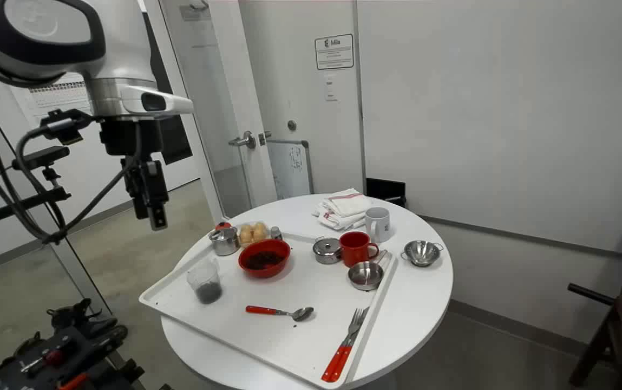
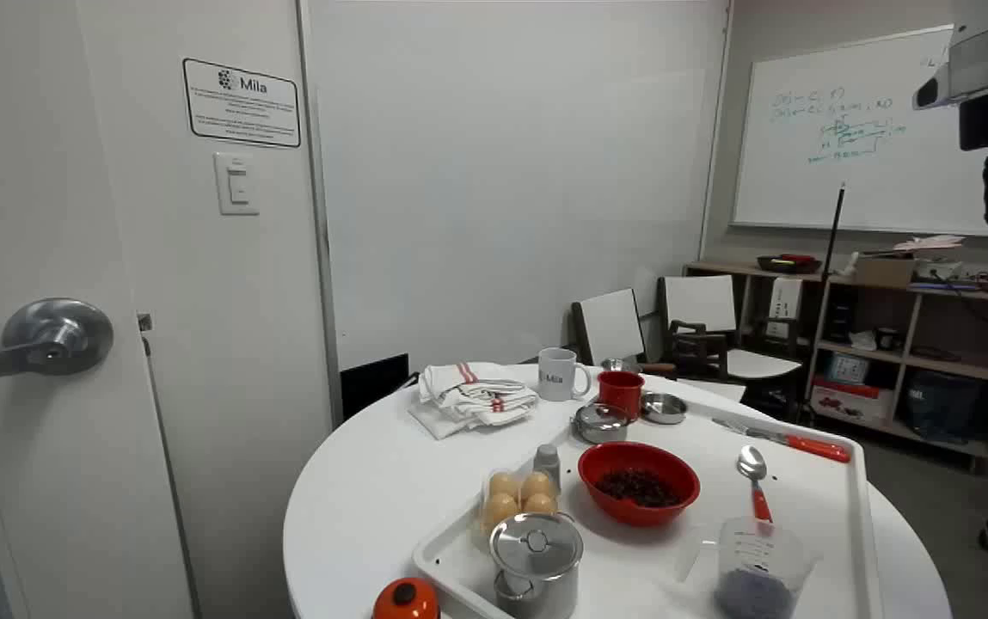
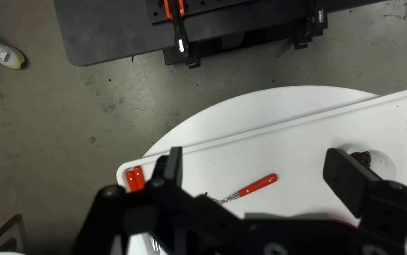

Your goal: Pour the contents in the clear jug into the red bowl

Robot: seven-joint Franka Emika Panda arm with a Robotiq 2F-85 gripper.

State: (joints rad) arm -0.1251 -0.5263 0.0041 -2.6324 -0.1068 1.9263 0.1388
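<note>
The clear measuring jug [image 2: 764, 554] — dark pieces [image 2: 751, 595] in its bottom — stands on the white tray [image 1: 316, 287] near the glossy red bowl [image 2: 641, 515], which holds dark bits [image 2: 638, 487] too. Well apart from both, the fingers [image 3: 343, 182] are spread wide, released.

Exterior views: both look towards the Mila sign [image 2: 242, 103], nearer and at upper left in an exterior view, and obliquely down on the tray [image 1: 316, 287]. Wrist view: looks steeply down past the gripper [image 3: 254, 173], the same tray at lower right.
</note>
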